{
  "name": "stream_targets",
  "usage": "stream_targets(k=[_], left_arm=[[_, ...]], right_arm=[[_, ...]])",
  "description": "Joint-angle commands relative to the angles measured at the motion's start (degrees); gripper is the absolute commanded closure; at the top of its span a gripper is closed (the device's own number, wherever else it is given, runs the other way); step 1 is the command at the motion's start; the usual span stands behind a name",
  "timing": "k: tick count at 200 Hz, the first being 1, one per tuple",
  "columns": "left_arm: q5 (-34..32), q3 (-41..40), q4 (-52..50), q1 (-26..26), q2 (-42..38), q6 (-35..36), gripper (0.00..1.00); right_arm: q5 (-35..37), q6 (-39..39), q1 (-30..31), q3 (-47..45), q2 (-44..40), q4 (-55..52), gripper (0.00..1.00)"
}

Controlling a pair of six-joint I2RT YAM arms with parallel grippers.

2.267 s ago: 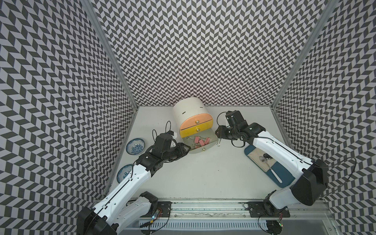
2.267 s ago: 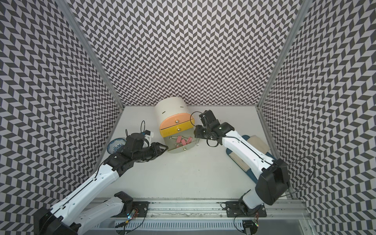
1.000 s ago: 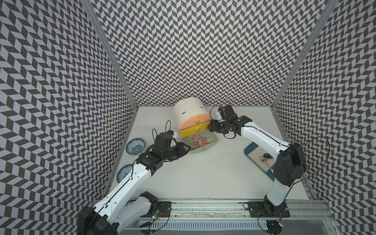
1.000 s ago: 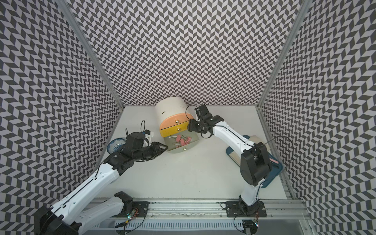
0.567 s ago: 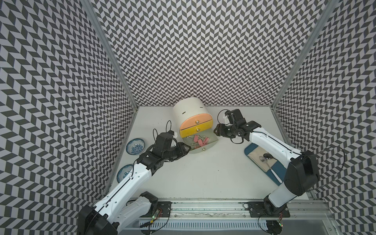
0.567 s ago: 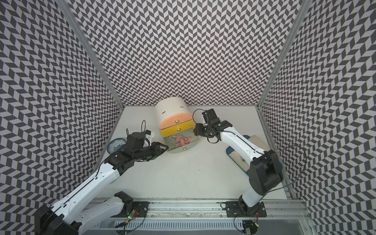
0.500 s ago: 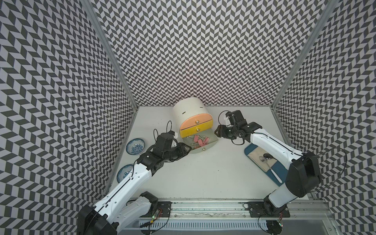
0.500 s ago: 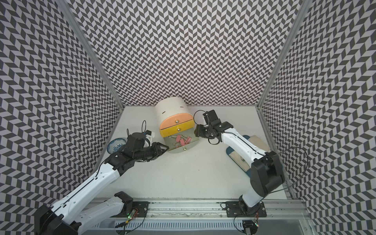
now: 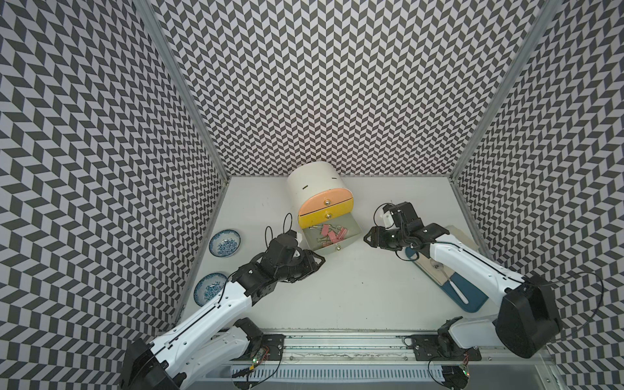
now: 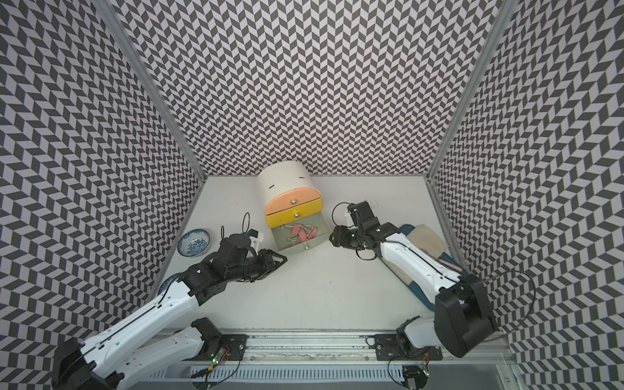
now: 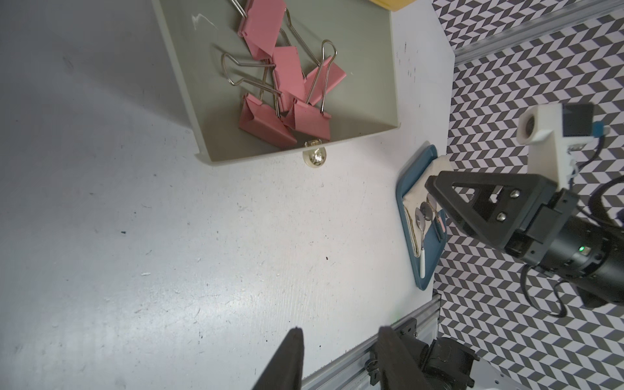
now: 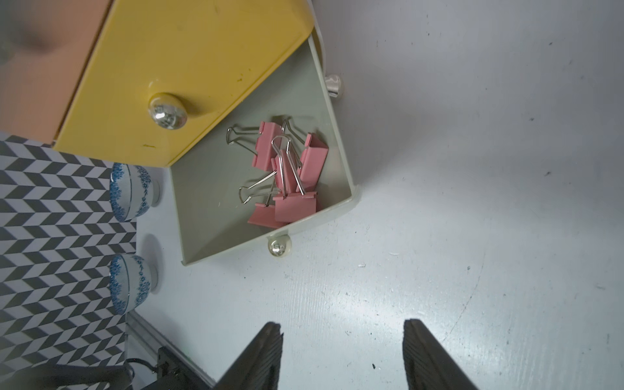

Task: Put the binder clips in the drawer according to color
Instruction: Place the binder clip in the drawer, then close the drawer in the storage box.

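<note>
1. In both top views, the pink binder clips [image 9: 332, 233] [image 10: 304, 233] are lying heaped inside the pulled-out grey drawer [image 9: 356, 228] [image 10: 282, 241], the lowest one in the round cabinet [image 9: 315, 184]. The left claw [image 9: 317, 261] is hovering just in front of that drawer. The right claw [image 9: 367, 238] is hanging near its side wall, and neither is touching it. No loose clips are showing on the desk [image 9: 354, 293] around the drawer, so shutting it looks like the step in hand.
2. In the left wrist view, the left claw [image 11: 339, 331] is standing spread and empty over bare desk in front of the drawer's knob [image 11: 314, 158]. A good push is probably one landing flat on the drawer's front beside that knob, running straight along the drawer's slide.
3. In the right wrist view, the right claw [image 12: 342, 329] is gaping wide, pinching nothing, with the clips [image 12: 290, 169] bunched toward the drawer's front. Some wire handles are sticking up. They may catch under the yellow drawer [image 12: 189, 67] directly above, so pushing slowly seems wise, ideally while steadying the cabinet.
</note>
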Motion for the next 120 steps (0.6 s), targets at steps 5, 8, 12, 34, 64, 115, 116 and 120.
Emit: stream_targets(k=[5,8,12,34,64,115,116,120], left_arm=[[-3.4,-1.7,0.5,-1.4,-3.4,-4.9,0.60],[-3.8,-1.9,0.3,-1.7,-3.8,-5.1,0.60],[-4.0,-2.0,0.0,-1.9,-4.4,-5.6,0.60],[-4.1,-3.8,-0.6,-2.5,-6.5,-7.5,0.60],[-5.5,-7.1,0.1,-4.8,-8.5,-10.4,0.60],[-3.2,-13.0,5.3,-5.1,-11.2,-11.5,0.59],[-3.3,-13.1,5.3,-5.1,-11.2,-11.5,0.59],[-3.5,-13.3,5.3,-5.1,-11.3,-11.5,0.59]], right_arm=[[-3.5,0.9,-0.3,-3.4,-4.5,4.1,0.40],[-3.7,0.9,-0.3,-3.8,-4.9,4.2,0.40],[-3.9,0.9,-0.3,-4.4,-5.5,4.3,0.40],[-5.2,0.3,-0.3,-7.0,-7.7,4.8,0.40],[-5.8,0.5,-0.3,-10.9,-9.6,6.5,0.40],[-7.6,5.8,-0.2,-17.2,-11.2,14.1,0.41],[-7.6,6.0,-0.2,-17.4,-11.2,14.4,0.41],[-7.5,6.4,-0.2,-17.9,-11.2,15.3,0.42]])
